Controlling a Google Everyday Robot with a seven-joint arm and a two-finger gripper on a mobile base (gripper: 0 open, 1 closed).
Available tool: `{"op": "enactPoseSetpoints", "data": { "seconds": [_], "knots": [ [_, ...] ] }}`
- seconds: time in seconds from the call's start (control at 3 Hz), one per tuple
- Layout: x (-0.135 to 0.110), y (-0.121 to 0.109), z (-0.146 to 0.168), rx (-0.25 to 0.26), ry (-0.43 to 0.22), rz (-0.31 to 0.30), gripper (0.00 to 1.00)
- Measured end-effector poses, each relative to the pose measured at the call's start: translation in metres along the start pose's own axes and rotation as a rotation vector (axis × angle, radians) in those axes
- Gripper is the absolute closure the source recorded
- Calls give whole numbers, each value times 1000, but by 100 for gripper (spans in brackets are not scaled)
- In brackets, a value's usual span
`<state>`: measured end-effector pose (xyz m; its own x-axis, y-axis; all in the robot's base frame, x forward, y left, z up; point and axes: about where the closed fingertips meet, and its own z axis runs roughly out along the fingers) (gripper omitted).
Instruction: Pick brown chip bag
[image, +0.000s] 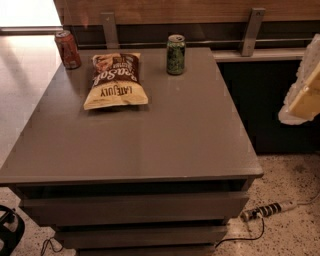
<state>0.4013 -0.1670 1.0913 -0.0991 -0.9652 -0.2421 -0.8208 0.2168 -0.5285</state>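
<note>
1. Camera view looked down on a flat grey rectangular tabletop (165, 145) with drawers beneath. The brown chip bag (116, 80), a crinkly snack packet half dark brown with white script and half pale yellow, lay flat toward eleven o'clock on that surface, its yellow end nearest the front edge.
2. A red-orange aluminium soda can (67, 49) stood upright at ten o'clock from the bag, near it but apart. A green aluminium soda can (175, 54) stood upright at two o'clock from the bag, also apart.
3. The gripper (305, 92), which appeared as a pale yellow-and-white shape, hung at three o'clock by the frame's edge, off the table's right side and well apart from the bag. The edge cut it off, so whether it was spread or pressed together could not be told.
4. The step in hand looked to be the reach, as nothing was grasped yet.
5. To do it well, the arm would need to travel toward ten o'clock, pass in front of the green can rather than over it, and descend from above onto the bag's middle. Closing across a raised fold of the film should hold better than pressing the flat packet down.
</note>
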Motion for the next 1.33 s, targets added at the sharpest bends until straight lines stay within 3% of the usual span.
{"op": "enactPoseSetpoints", "data": {
  "seconds": [1.0,1.33],
  "knots": [
    [-1,0,0,0,-1,0,0],
    [-45,-13,37,-19,-73,2,0]
  ]
}}
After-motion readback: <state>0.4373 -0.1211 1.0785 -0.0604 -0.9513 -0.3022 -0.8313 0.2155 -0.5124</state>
